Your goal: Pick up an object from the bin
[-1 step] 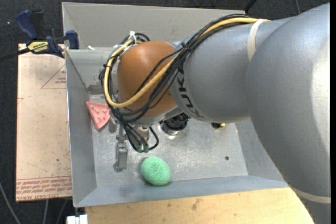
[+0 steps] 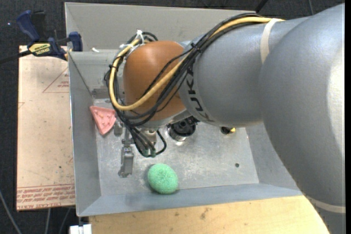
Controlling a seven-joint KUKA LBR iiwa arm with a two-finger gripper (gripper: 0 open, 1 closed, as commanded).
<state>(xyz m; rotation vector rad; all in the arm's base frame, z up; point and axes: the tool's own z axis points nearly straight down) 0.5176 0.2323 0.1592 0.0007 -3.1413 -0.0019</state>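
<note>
My gripper (image 2: 126, 167) reaches down to the bin floor at the left front, under the orange cover. A green foam ball (image 2: 163, 178) lies just to its right, near the front wall and apart from it. A pink wedge-shaped piece (image 2: 103, 118) leans at the left wall, a little behind the gripper. Nothing shows in the gripper's grasp.
A dark round thing with a silvery rim (image 2: 181, 130) lies mid-bin, partly under the arm. A small brass-coloured bit (image 2: 226, 130) lies further right. The arm and its cables cover the back and right of the bin. Bare floor shows at the front right.
</note>
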